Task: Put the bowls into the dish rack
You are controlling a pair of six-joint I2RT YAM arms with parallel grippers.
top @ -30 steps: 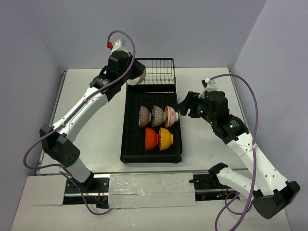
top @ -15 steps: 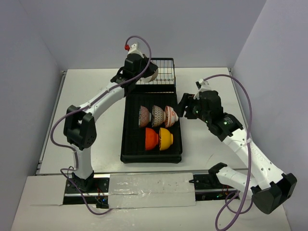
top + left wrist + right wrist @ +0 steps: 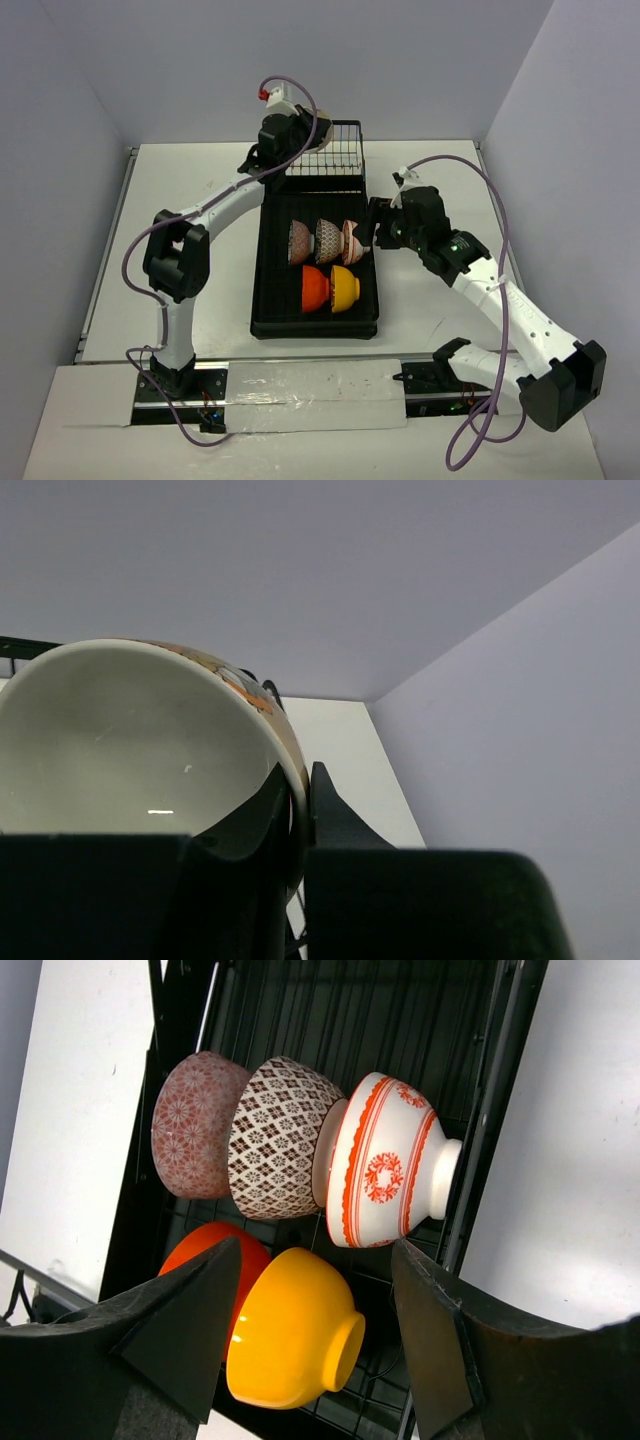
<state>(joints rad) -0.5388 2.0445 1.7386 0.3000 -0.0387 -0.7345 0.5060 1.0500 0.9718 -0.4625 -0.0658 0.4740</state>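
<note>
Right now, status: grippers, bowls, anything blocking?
Left gripper shut on sixth bowl, at wire basket. Right gripper open, facing red-on-white bowl. Five bowls in dish rack. Nothing in the way.

I work on a white table (image 3: 420, 312) that fills the middle of the overhead frame. Plain lavender-grey walls close it in. The back wall (image 3: 400, 60) runs across the top, the left wall (image 3: 45, 200) slants down the left side, and the right wall (image 3: 585, 150) slants down the right. Along the bottom edge a white sheet (image 3: 320, 395) lies over a dark rail (image 3: 425, 378). The light is soft and even, and shadows are faint.
</note>
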